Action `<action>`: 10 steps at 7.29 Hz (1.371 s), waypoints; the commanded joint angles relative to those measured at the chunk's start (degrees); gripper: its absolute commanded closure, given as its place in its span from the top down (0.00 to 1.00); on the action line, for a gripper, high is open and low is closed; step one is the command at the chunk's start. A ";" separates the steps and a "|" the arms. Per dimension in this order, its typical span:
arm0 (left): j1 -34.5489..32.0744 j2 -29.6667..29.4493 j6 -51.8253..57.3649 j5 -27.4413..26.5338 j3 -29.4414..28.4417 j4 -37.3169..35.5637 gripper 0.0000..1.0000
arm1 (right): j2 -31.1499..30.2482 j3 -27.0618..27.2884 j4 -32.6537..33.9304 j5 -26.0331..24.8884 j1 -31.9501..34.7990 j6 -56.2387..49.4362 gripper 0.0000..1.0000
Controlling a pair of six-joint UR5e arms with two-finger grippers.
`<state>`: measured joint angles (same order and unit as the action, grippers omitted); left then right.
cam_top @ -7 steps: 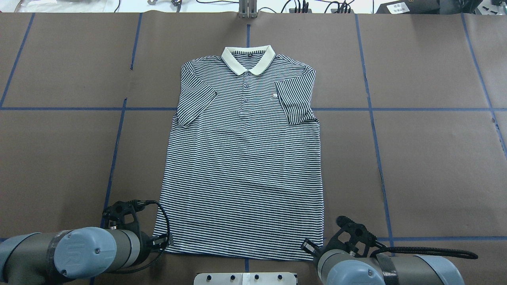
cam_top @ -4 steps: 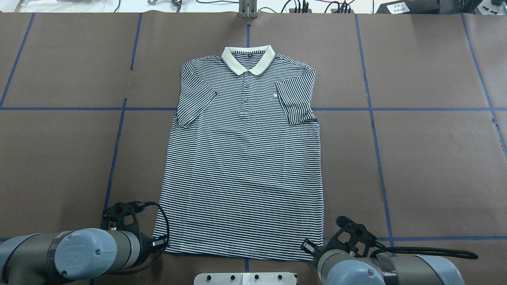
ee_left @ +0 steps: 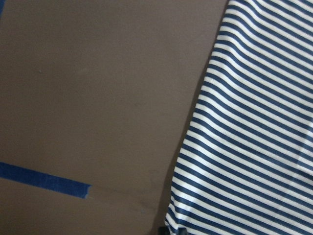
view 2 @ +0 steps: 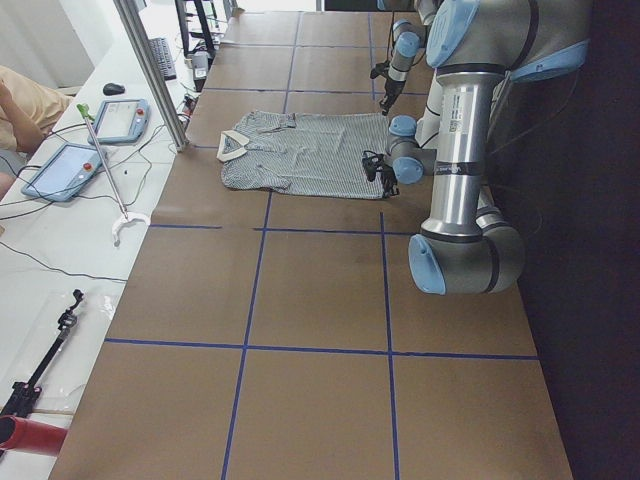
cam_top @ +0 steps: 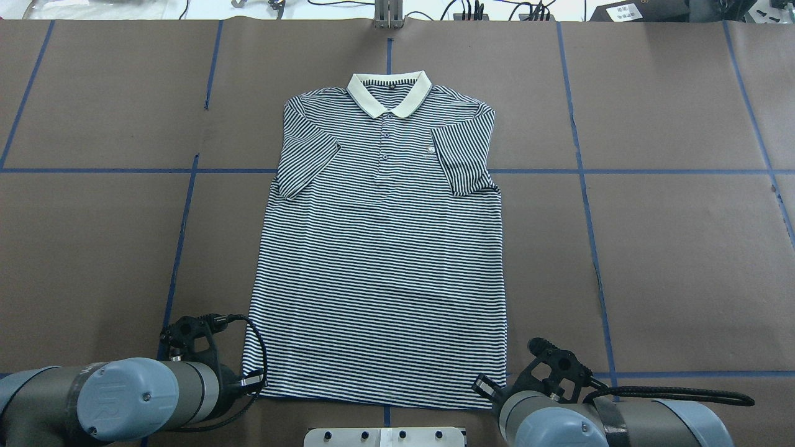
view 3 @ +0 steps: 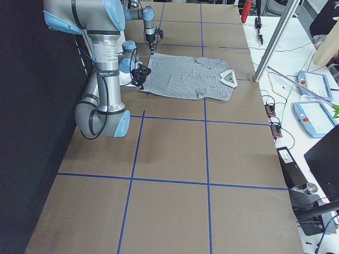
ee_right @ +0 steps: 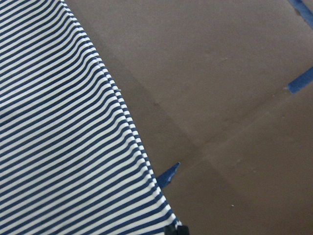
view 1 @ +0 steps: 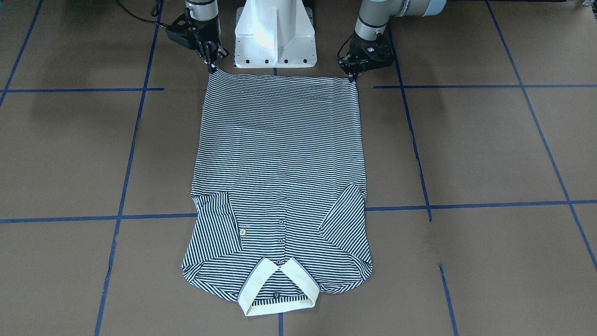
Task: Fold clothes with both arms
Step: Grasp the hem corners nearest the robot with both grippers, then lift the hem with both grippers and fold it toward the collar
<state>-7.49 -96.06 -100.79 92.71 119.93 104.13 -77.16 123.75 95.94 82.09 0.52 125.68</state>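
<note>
The striped polo shirt [cam_top: 379, 261] lies flat and face up on the brown table, cream collar [cam_top: 389, 93] far from me, both sleeves folded in over the chest. My left gripper [view 1: 353, 77] pinches the hem corner on my left, its fingertips together on the cloth. My right gripper [view 1: 212, 67] pinches the other hem corner the same way. In the overhead view the arms hide most of both grippers. The left wrist view shows the shirt's side edge [ee_left: 254, 147] running down to a dark fingertip at the bottom edge. The right wrist view shows the other edge [ee_right: 63, 137] likewise.
The white pedestal base [view 1: 275, 32] stands just behind the hem, between the arms. Blue tape lines [cam_top: 180, 248] grid the brown table cover. Cables and devices line the far edge [cam_top: 472, 9]. Tablets [view 2: 120, 120] lie on a white bench beyond the collar.
My left arm has shifted slightly back toward me. The shirt and my right arm look unchanged.
</note>
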 commanded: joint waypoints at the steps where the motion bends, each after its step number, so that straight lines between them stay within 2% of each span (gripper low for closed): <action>1: 4.54 -0.36 -5.69 -0.25 5.73 -5.38 0.00 | -4.63 5.15 0.03 0.00 -1.47 0.09 0.00; 3: 10.19 -0.88 -12.21 -2.01 13.54 -12.42 0.00 | -9.66 11.05 -0.05 -0.44 -3.33 0.00 0.00; 4: 9.52 -1.93 -12.23 -2.27 13.58 -12.72 0.00 | -9.50 11.69 -0.05 -0.96 -1.42 0.00 0.00; 5: 7.77 -3.16 -11.71 -3.75 13.06 -12.72 0.00 | -9.15 12.30 -0.14 -0.97 2.78 -0.70 0.00; 6: 2.71 -5.26 -9.44 -3.77 12.44 -12.72 0.00 | -7.23 11.79 -0.06 -0.62 6.39 -1.57 0.00; 7: -2.65 -9.28 -4.03 -3.68 9.39 -12.72 0.00 | -2.69 10.13 0.12 -0.44 11.47 -7.85 0.00; 8: -8.71 -14.02 0.73 -3.68 2.66 -12.46 0.00 | 2.75 4.02 0.12 0.78 18.05 -12.09 0.00; 9: -13.73 -15.03 6.60 -3.59 -0.97 -11.59 0.00 | 8.20 -4.39 -0.49 4.10 24.64 -17.44 0.00; 10: -18.83 -15.38 10.93 -3.59 -6.32 -7.23 0.00 | 13.56 -13.01 -0.84 7.96 30.97 -22.10 0.00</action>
<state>-19.80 -110.09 -95.89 89.09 119.76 93.32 -70.33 120.86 95.56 85.87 23.45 109.66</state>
